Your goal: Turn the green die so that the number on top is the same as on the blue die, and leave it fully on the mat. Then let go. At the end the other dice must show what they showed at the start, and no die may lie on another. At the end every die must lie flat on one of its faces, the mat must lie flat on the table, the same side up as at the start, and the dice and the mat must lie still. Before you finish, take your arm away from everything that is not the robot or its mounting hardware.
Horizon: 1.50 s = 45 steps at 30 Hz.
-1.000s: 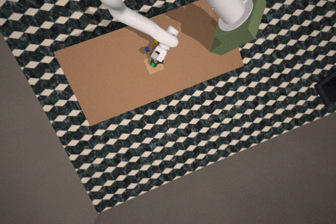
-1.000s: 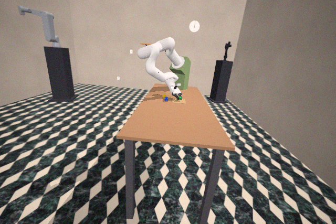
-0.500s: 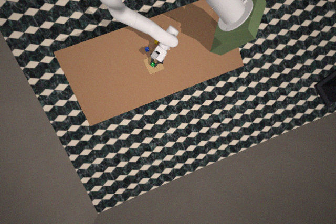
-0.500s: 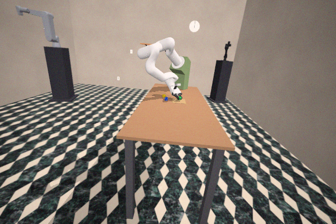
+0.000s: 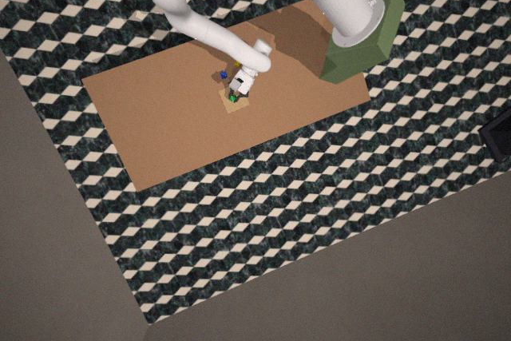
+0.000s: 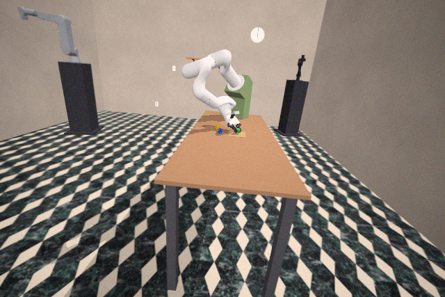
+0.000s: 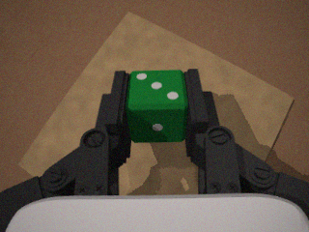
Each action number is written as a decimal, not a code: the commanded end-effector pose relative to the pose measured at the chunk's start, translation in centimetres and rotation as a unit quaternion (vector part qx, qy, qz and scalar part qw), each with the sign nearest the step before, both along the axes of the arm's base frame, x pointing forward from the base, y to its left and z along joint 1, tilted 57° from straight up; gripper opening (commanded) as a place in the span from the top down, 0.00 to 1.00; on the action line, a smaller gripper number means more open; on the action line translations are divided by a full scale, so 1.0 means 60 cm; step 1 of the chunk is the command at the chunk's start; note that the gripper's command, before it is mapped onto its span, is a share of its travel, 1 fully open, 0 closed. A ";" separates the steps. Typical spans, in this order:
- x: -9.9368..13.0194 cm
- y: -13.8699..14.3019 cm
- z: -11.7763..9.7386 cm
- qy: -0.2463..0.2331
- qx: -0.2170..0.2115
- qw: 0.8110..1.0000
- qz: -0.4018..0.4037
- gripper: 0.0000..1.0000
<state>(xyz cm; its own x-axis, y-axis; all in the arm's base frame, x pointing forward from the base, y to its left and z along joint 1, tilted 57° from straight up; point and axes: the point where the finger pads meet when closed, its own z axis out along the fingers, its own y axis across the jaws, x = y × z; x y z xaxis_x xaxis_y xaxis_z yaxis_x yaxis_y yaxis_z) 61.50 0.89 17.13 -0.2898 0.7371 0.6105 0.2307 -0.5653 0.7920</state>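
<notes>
The green die [image 5: 232, 98] [image 6: 238, 130] [image 7: 156, 92] is between the fingertips of my gripper [image 5: 233, 97] [image 6: 237, 129] [image 7: 156, 89], which is shut on it. In the wrist view, a face with three white pips and a face with one pip show. The die is over the tan mat [image 5: 231, 109] [image 6: 240, 135] [image 7: 87, 103]; any gap beneath it is hard to judge. The blue die [image 5: 223, 75] [image 6: 220, 131] is on the table beside the mat; its top number is too small to read.
A yellow die [image 5: 237, 63] [image 6: 217, 126] is on the table near the blue die, partly covered by the arm in the top view. The arm's green base [image 5: 390, 25] [image 6: 245, 96] stands at one end of the brown table [image 5: 164, 122] [image 6: 229, 164].
</notes>
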 end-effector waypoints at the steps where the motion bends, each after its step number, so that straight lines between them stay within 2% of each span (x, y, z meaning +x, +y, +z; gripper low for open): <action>1: 0.003 -0.002 -0.002 0.000 0.000 1.000 0.000 0.73; 45: 0.010 -0.007 -0.008 0.000 0.000 1.000 0.000 0.73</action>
